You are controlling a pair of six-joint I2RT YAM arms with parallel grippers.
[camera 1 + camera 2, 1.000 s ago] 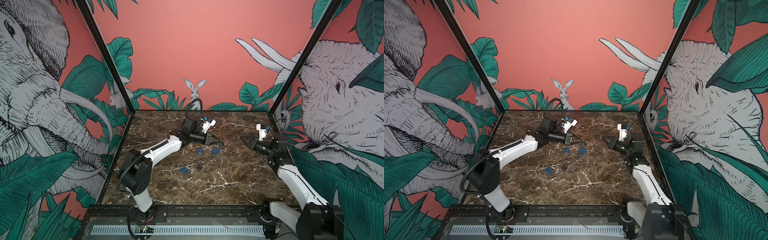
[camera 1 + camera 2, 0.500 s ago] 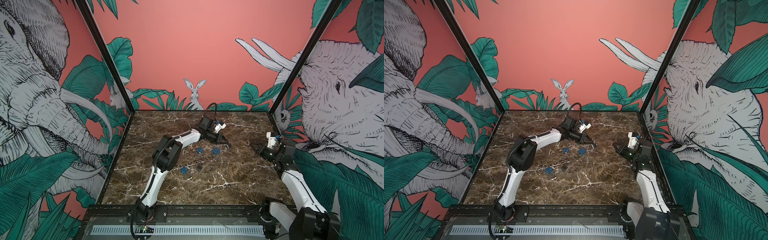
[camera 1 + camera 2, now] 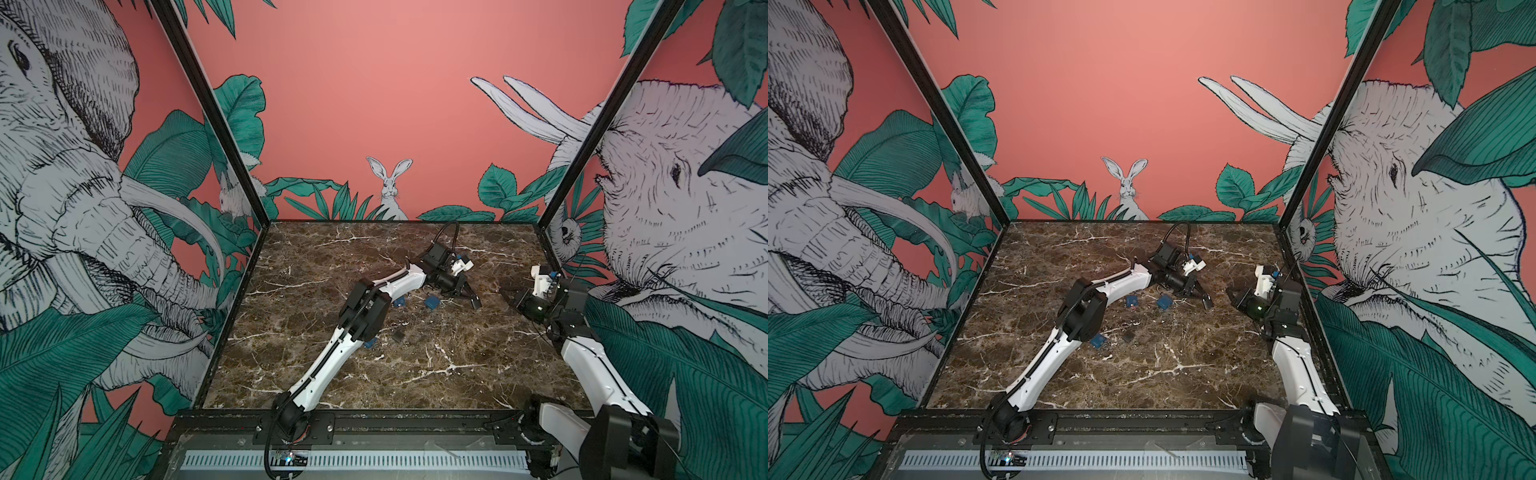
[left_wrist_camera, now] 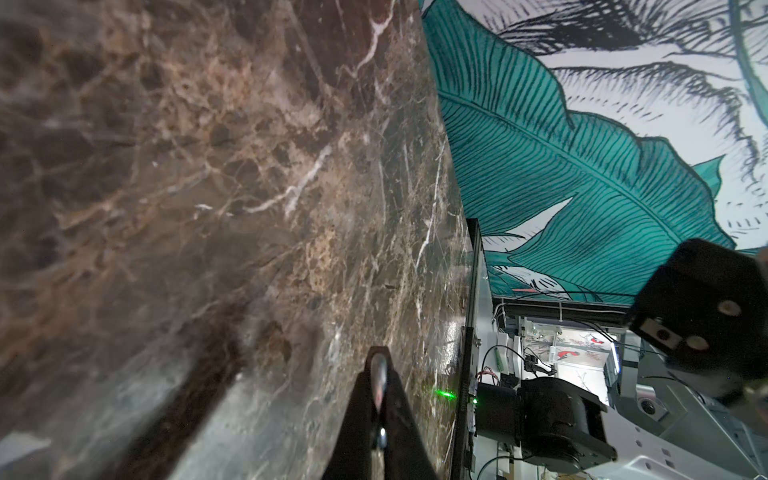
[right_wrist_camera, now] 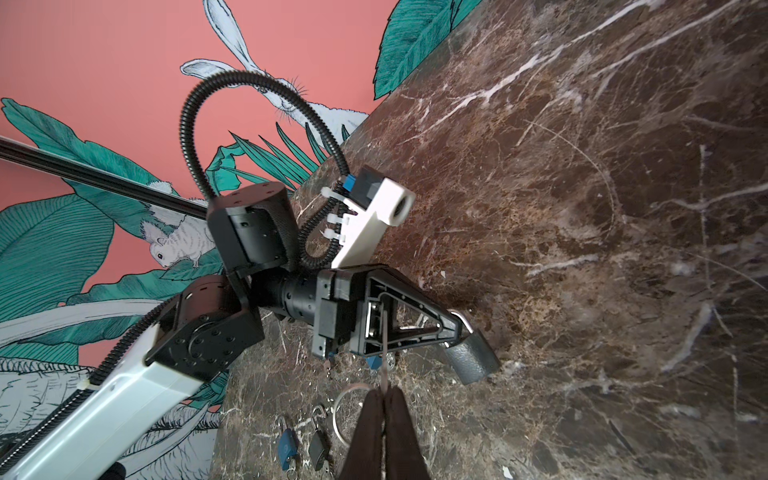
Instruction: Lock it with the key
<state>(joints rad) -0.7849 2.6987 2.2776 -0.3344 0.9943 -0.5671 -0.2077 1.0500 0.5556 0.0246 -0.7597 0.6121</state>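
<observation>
A black padlock hangs by its silver shackle from my left gripper, which is shut on the shackle. In both top views the padlock dangles just above the marble, past the left gripper. In the left wrist view only a shiny sliver of shackle shows between the closed fingertips. My right gripper is shut on the key, whose thin blade points at the left gripper's body; its ring hangs beside the fingers. In the top views the right gripper sits a short gap right of the padlock.
Loose on the marble lie small blue padlocks and a small black one; a blue padlock and a black one also show in the right wrist view. The right wall stands close behind the right arm.
The left arm has stretched rightward, carrying the padlock toward the right gripper. The right gripper drew back to the right and a little lower.
</observation>
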